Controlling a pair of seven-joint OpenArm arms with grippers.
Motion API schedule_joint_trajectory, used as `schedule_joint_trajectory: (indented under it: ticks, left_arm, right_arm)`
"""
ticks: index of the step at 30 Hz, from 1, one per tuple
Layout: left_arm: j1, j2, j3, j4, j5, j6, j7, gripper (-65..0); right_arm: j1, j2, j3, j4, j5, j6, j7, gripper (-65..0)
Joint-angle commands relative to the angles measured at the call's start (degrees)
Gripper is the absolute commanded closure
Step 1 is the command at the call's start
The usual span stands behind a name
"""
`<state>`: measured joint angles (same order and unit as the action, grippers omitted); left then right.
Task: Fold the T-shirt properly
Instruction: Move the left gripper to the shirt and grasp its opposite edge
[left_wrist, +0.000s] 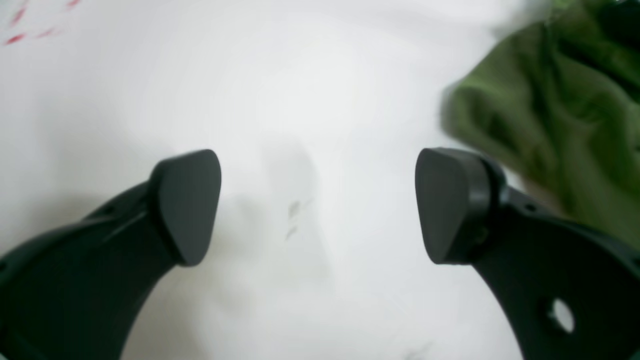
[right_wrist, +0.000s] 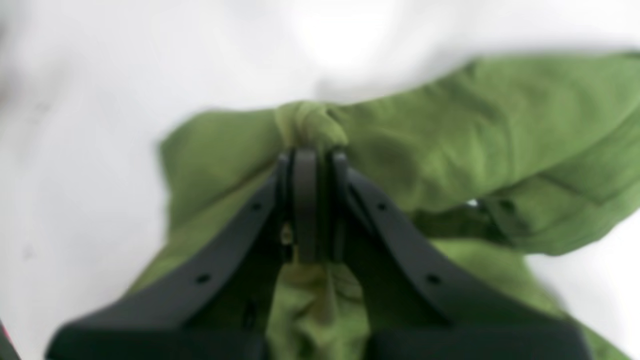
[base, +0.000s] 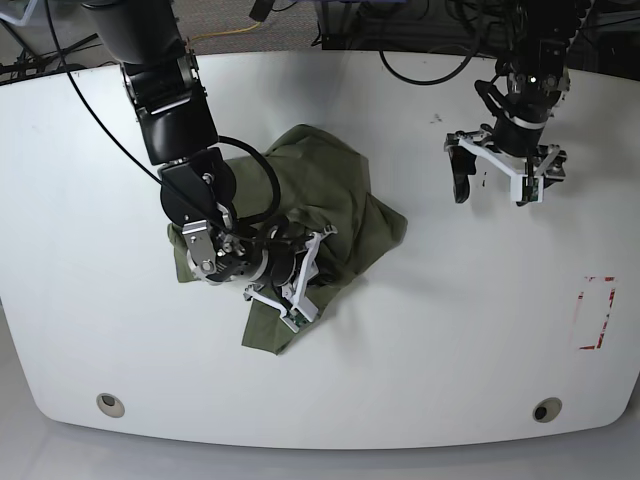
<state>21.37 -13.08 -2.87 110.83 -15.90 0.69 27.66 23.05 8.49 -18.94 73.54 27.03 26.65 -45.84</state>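
T-shirt (base: 330, 190): soft olive-green cloth, matt, creased and wrinkly all over, with a bunched knot of fabric right at the right gripper's tips.
Table (base: 420, 340): smooth white top with a faint sheen; a few small grey scuffs show in the left wrist view.
Left gripper (left_wrist: 318, 205): dark matt plastic by the look of it, with smooth rounded pads (left_wrist: 187, 205) and plain flat arms pierced by small holes.
Right gripper (right_wrist: 306, 165): the same matt black finish, smooth, with small screw holes along the arms.
Gripper frames, base view: white parts, smooth, plastic-looking.
Cables (base: 110, 130): black, smooth, slightly glossy sheathing.
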Motion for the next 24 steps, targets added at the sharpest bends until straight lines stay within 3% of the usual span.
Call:
schedule_joint_trajectory:
  ticks: [1,5,14,24]
  left_arm:
    - [-2.68,-0.24,1.07,0.95,0.03,0.06,2.89,-57.6]
    - [-7.87,3.46,2.65,-3.79,0.03,0.06,6.49,-57.6]
    - [-16.57,4.07,11.27,-18.30,-0.14,0.06,6.32,-57.8]
    - [-23.61,6.00,18.21,-30.34,-0.41,0.06,0.87,-57.4]
  right_arm:
    - [0.03,1.13,0.17,7.82,2.29,0.20,0.53,0.0]
    - [-1.99,3.86,0.61,13.45,4.14,0.55,0.70,0.0]
    - [-5.33,8.52,9.40,16.00,10.20,0.64,0.79,0.0]
    - [-8.15,8.96,14.24,17.14,11.00,0.64,0.79,0.0]
